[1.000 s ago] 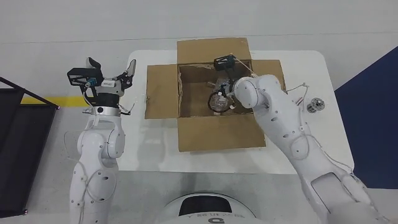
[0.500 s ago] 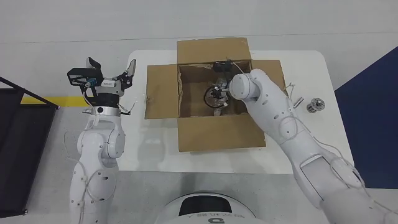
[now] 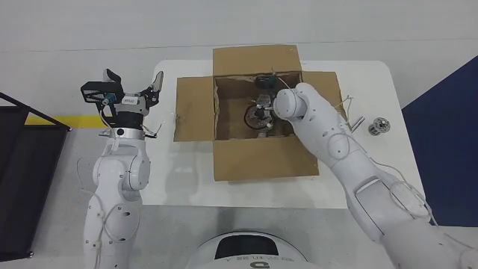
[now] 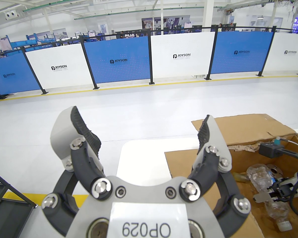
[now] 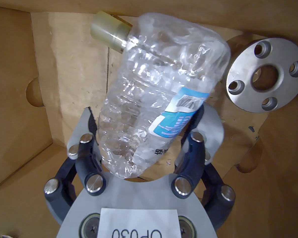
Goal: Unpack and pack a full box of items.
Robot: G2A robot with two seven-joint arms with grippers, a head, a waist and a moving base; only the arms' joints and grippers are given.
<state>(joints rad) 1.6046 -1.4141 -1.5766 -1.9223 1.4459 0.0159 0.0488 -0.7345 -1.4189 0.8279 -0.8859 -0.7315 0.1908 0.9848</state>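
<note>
Deep in the box (image 3: 258, 161), the right gripper (image 5: 146, 112) closes around a crushed bottle (image 5: 159, 80) near a wall, flange (image 5: 265, 75) just beside; the left gripper (image 4: 140, 120) gapes empty off the table (image 3: 358, 187) edge

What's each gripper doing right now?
Left gripper: open, empty.
Right gripper: closing around the crumpled clear plastic bottle inside the brown cardboard box.

A white rectangular worktop (image 3: 187, 183) with rounded corners is seen. An open brown cardboard box (image 3: 258, 163) is set on its middle, flaps spread flat. A small round silver metal part (image 3: 380, 126) is laid near the right edge, apart from the box.
</note>
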